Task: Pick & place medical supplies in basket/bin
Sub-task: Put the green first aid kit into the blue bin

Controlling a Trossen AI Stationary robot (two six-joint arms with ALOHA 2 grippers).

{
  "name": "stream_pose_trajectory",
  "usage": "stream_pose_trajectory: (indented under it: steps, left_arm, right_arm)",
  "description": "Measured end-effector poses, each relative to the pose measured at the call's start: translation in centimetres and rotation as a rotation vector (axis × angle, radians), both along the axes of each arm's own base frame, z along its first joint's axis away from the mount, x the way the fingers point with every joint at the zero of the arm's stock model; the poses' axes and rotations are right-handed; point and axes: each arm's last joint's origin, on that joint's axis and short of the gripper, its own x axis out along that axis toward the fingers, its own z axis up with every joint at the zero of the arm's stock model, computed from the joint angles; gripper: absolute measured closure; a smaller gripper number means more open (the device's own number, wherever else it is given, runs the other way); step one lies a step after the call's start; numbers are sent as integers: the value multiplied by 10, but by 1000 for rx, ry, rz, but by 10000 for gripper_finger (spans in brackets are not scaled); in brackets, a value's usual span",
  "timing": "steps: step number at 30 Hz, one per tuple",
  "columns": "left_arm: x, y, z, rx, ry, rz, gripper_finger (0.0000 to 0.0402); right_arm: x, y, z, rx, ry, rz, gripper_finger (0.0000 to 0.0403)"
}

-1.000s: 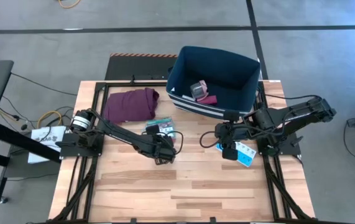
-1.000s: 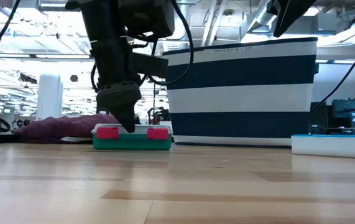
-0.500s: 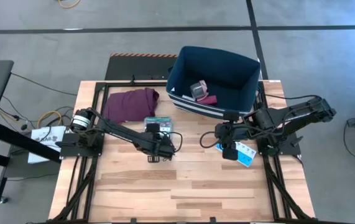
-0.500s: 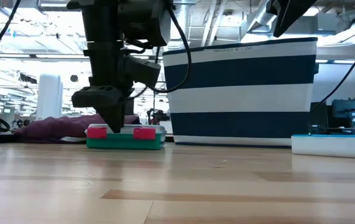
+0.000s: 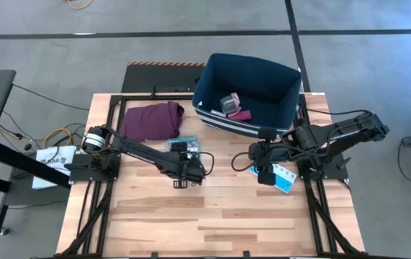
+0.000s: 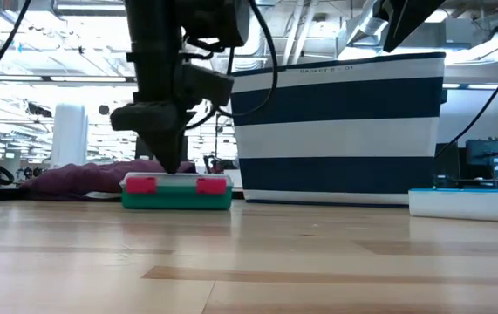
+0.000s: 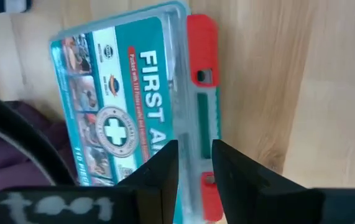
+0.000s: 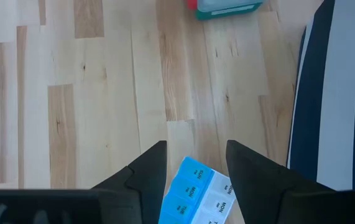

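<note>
Low view puts the left gripper point(image 6: 166, 155) right over the flat teal plastic first-aid box with red latches point(image 6: 176, 191), fingers point(image 7: 158, 177) nearly together and not clamped on it, tips at its latch-side edge; box lies flat on the wooden table point(image 5: 212, 216) about mid-table, just short of the maroon cloth point(image 5: 151, 120); looks rigid, light, smooth-lidded and probably slippery, so my call is to open wider and pinch across the narrow width on the hard rim, clear of the latches; right gripper point(image 8: 189, 158) hovers fingers apart above the blue-and-white plastic pill organizer point(image 5: 281, 178) by the table's right edge; stiff but its lids may pop, so grip the long sides; farthest back, the navy fabric bin with white stripes point(image 5: 209, 83) at the far edge already holds a pink round roll point(image 5: 229, 103) and a maroon roll point(image 5: 240, 115).
</note>
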Motion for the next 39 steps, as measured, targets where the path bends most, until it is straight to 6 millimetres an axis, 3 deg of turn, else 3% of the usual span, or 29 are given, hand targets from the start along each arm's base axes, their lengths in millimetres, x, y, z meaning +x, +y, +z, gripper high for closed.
stream_pose_trajectory:
  steps: [8, 22, 27, 39]
  left_arm:
    - [1, -6, -1, -96, -4, -8, 315]
    - [5, -4, -2, -70, -48, -3, 315]
    - [6, -2, -14, -91, -98, 6, 315]
    - [0, 2, -22, 21, -103, 18, 315]
  right_arm:
    - [0, 0, 0, 0, 0, 0, 244]
    - [0, 0, 0, 0, 0, 0, 244]
    - [0, 0, 0, 1, 0, 0, 244]
    - [0, 0, 0, 0, 0, 0, 244]
